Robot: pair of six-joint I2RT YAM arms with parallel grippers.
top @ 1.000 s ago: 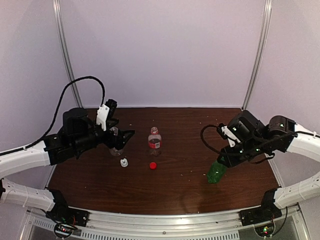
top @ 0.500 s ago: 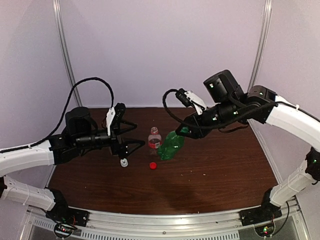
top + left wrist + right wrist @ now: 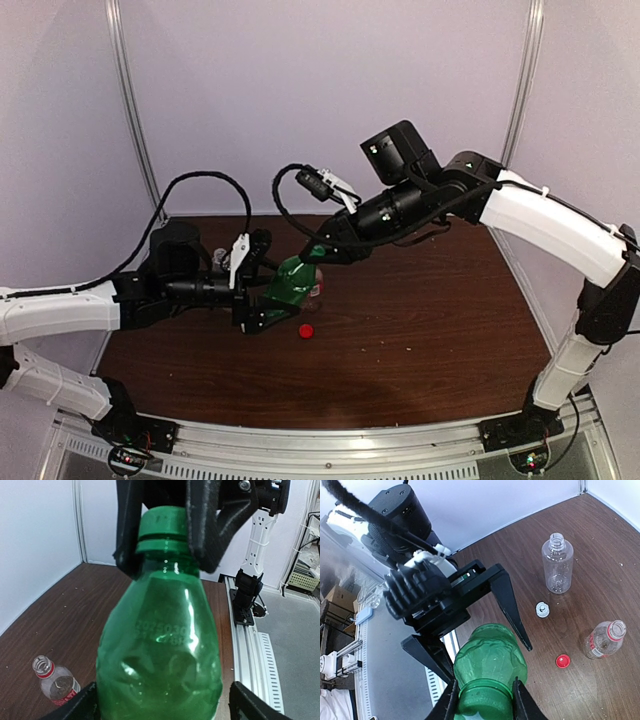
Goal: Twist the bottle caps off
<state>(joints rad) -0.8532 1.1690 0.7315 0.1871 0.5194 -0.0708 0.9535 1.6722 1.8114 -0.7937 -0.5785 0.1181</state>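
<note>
Nearest the arm bases, a round red cap is seen lying loose on the dark, wood-grained bench. In the right wrist view a white nozzle-shaped cap is found at 11 o'clock from it, also loose on the bench.

Just beyond, a green bottle of thin, dented, translucent plastic is held tilted above the bench, with its neck pointed to 1 o'clock in the overhead view. Its smooth, ringed green cap is screwed on. The neck just under that cap is pinched by the right tool, whose black fingers are pressed against it from both sides. The left tool is spread wide, one finger set to each side of the bottle's belly; whether they touch it cannot be told.

At 2 o'clock from the red cap a small clear bottle with a red label is seen, open-necked. Farthest, at 12 o'clock from the white cap, a taller clear bottle is also uncapped. What the bottles hold cannot be told.
</note>
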